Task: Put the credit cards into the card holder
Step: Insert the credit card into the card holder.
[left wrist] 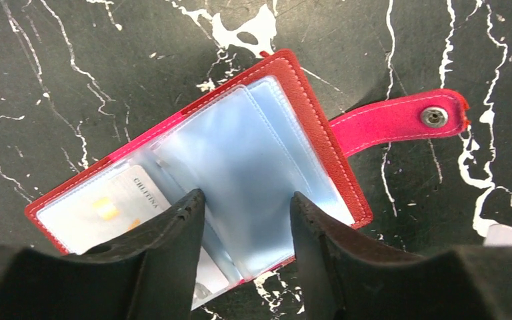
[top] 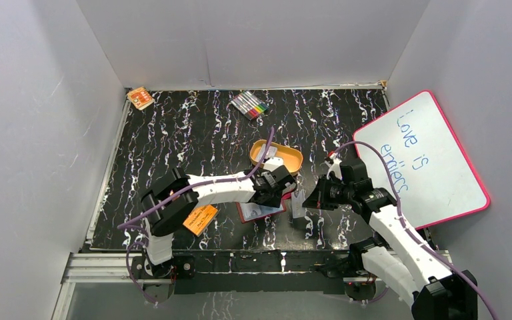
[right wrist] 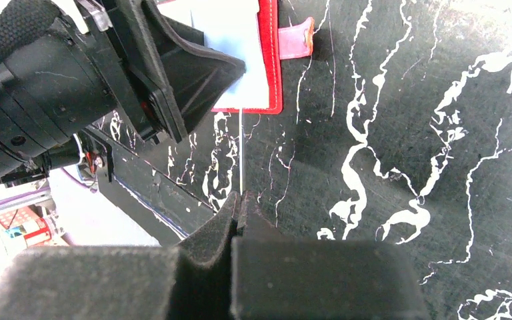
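right claw (right wrist: 239, 201) pinches one credit card (right wrist: 241, 150); second card (left wrist: 117, 200) lies inside card holder (left wrist: 323, 133).

My left arm (top: 223, 188) and right arm (top: 400, 230) wear white shells over black joints, each trailed by a thin purple cable (top: 267, 143). My fingers (left wrist: 167, 260) are broad matte-black wedges with rough, grainy faces.

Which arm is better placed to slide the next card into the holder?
Right. The right gripper is shut on a credit card, edge-on, pointing at the open card holder. The left gripper sits over its pockets, jaws apart, holding no card.
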`<state>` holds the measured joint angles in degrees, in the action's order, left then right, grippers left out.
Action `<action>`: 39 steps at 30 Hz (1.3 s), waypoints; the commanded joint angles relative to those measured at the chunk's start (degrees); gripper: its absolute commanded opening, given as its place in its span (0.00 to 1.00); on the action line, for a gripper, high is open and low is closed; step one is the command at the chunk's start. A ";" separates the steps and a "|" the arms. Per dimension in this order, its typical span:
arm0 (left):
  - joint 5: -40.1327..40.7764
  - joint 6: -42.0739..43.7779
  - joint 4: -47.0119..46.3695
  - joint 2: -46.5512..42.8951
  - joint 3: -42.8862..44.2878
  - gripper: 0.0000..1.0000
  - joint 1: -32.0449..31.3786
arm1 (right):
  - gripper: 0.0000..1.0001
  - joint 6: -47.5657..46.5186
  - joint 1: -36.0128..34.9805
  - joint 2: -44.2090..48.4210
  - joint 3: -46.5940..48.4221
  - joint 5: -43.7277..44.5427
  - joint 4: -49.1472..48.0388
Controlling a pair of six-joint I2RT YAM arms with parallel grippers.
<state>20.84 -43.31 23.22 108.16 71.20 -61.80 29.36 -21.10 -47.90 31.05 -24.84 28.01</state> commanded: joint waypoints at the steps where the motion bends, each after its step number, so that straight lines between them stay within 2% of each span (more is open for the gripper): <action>1: 2.28 -0.45 3.97 -0.41 -4.66 0.42 -0.16 | 0.00 -0.45 0.01 1.08 1.27 0.24 0.82; 6: 2.19 -1.36 3.64 -2.10 -6.74 0.24 -0.16 | 0.00 -0.69 0.02 -0.08 1.21 -1.47 0.04; 16: 1.35 -2.38 2.79 -4.35 -9.00 0.02 -0.16 | 0.00 -1.59 -0.07 -4.59 0.41 -9.53 -4.09; 22: 1.28 -2.66 2.02 -5.58 -10.55 0.00 -0.16 | 0.00 -2.54 -1.29 -8.01 1.14 -12.99 -6.61; 28: 1.05 -2.72 1.65 -5.51 -11.36 0.00 -0.16 | 0.00 -4.54 -1.97 -12.64 3.18 -11.83 -7.04; 39: 0.96 -2.91 1.51 -6.86 -12.27 0.00 -0.16 | 0.00 -2.14 -3.76 -23.53 5.92 -13.06 -15.13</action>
<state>22.09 -46.52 17.28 101.86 61.54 -61.78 26.87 -24.47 -69.30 34.15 -36.69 16.29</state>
